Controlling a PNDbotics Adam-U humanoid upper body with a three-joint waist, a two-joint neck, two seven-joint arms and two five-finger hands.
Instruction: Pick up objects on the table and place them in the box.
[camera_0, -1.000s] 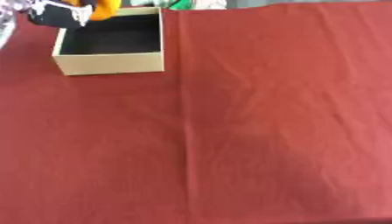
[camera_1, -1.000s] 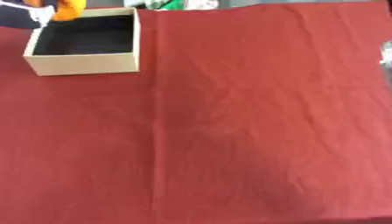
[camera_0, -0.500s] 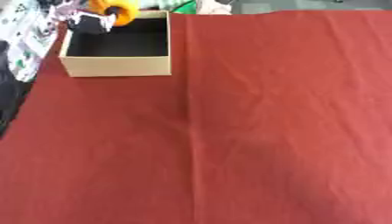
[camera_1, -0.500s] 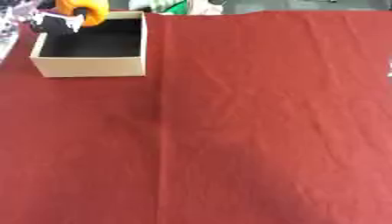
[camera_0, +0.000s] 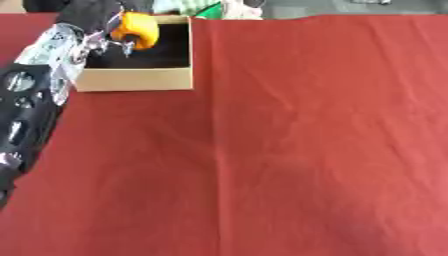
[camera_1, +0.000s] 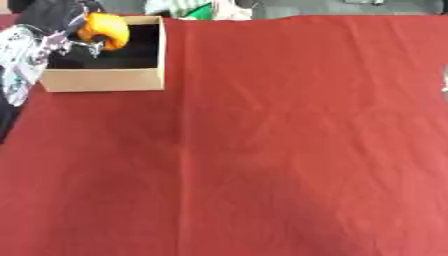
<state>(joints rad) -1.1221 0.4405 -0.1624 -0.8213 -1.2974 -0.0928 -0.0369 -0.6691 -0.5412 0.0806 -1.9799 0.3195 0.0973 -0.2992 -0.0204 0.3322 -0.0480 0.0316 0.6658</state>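
**Q:** So where's the orange thing (camera_0: 136, 31) at the moment, and what's the left hand (camera_0: 94, 20) doing with it?

**A:** It's seen up at the top left, held over the open top of the cardboard box (camera_0: 136, 80), about midway between the box's left and right walls, towards the back. It's a rounded orange-yellow object and can't be made out any better than that. The left hand's silver fingers are curled round it, so it's gripped, not just rested on. Whether it touches the box's floor can't be told; it looks to be carried above the dark inside.

**Q:** And the arm?

**A:** The left arm (camera_0: 31, 95) is seen coming in from the left edge, black with silver parts, running up along the box's left side to the hand.

**Q:** What about the right hand?

**A:** Only a small bit of it is seen, at the right edge of the right eye view, so nothing can be said about its fingers.

**Q:** Anything else on the table?

**A:** The table is covered by a red cloth (camera_1: 297, 140), a bit creased, with a fold line running down from near the box's right front corner. Beyond the cloth's far edge some green and white stuff (camera_1: 197, 9) is seen, just behind the box, too blurred to be named.
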